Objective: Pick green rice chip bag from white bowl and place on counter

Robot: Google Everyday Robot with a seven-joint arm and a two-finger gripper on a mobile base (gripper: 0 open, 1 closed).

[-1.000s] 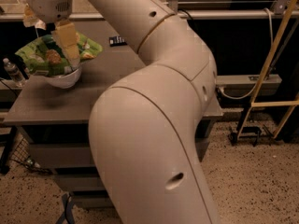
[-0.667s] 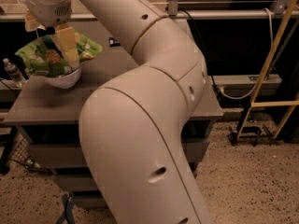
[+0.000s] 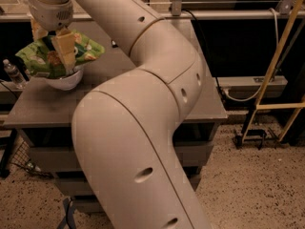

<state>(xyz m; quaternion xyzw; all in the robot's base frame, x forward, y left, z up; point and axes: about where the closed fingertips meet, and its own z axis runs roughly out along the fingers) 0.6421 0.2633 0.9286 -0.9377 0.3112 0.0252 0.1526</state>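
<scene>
The green rice chip bag (image 3: 86, 48) lies crumpled in the white bowl (image 3: 66, 80) and spills over its rim. The bowl stands at the far left of the grey counter (image 3: 47, 109). My gripper (image 3: 51, 44) hangs straight down over the bowl at the top left. It is open, with one tan finger (image 3: 64, 51) in front of the bag and the other behind it, so the fingers straddle the bag's middle. My large pale arm crosses the middle of the view and hides much of the counter.
A clear water bottle (image 3: 12, 73) stands left of the counter's edge. A small black object (image 3: 114, 44) lies on the counter behind the arm. A yellow metal frame (image 3: 281, 56) stands on the speckled floor at the right. Drawers sit under the counter.
My gripper has come down a little onto the bag. The arm's elbow has swung left. The bag and bowl stay in place.
</scene>
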